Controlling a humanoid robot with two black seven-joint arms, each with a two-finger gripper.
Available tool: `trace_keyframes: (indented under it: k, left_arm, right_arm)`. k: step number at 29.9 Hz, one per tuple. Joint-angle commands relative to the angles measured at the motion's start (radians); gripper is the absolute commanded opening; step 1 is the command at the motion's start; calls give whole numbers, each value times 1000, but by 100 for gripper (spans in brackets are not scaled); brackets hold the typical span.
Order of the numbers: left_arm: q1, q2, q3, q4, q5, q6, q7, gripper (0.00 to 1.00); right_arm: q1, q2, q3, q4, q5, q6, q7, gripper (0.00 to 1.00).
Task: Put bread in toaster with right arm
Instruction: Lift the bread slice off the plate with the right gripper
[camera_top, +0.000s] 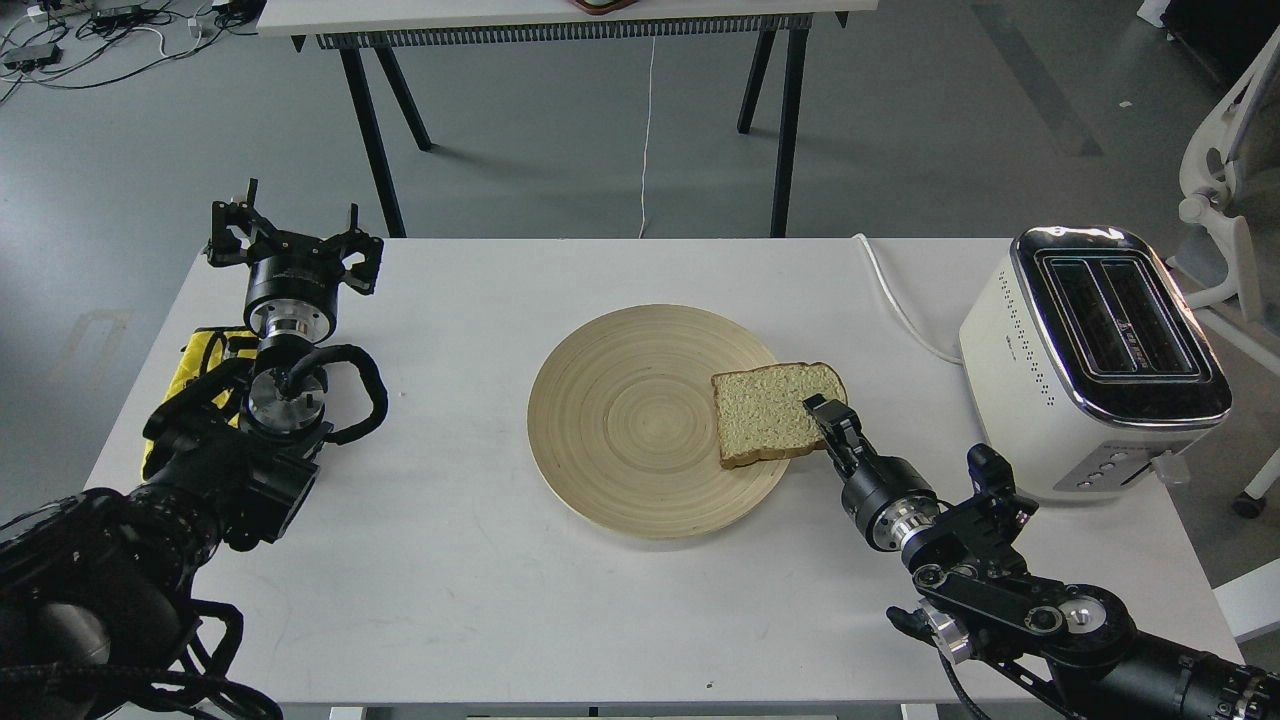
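Bread (770, 412): square tan slice with darker brown crust, lying flat on the right rim of the round pale wooden plate (620, 420), its right side hanging past the plate edge over the white table (480, 580). Far left, left hand (293, 235) is parked near the table's left edge above a yellow cloth (200, 365), fingers spread wide, holding nothing, well out of the way. Mid-table around the plate is bare, so there's room to swing. Right hand (828, 418) sits at the slice's right edge, fingers narrow; seen near end-on, so I can't tell whether it has actually closed on the crust. My read: pinch the overhanging edge, one finger over and one under, and lift level so the soft slice doesn't fold or drag the plate. Right of that, a white cable (900, 305) runs across the table; cream-white chrome-topped toaster (1060, 400) stands by the right edge, both slots empty, near the bread. Turn the slice upright, align it with a slot, and keep the elbow clear of the toaster side.
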Motion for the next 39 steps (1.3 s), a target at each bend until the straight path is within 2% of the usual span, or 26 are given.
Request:
trace_keyframes:
  k: [1, 6, 12, 21, 28, 36, 39]
  left_arm:
    - [1, 0, 0, 0, 0, 0, 0, 100]
    - [-1, 0, 0, 0, 0, 0, 0, 100]
    - [1, 0, 0, 0, 0, 0, 0, 100]
    - [1, 0, 0, 0, 0, 0, 0, 100]
    - [-1, -1, 0, 0, 0, 0, 0, 100]
    - [-1, 0, 0, 0, 0, 0, 0, 100]
    - [-1, 0, 0, 0, 0, 0, 0, 100]
  right_arm:
    - [3, 0, 9, 8, 3, -1, -1, 16]
    - [3, -5, 44, 23, 6, -15, 4, 5]
    - [-6, -17, 142, 92, 6, -30, 5, 1]
    - [11, -90, 316, 224, 4, -30, 5, 0]
    - [11, -280, 483, 382, 18, -30, 4, 0]
    - [-25, -674, 505, 465, 18, -30, 7, 0]
    - [-74, -797, 485, 464, 7, -18, 34, 0]
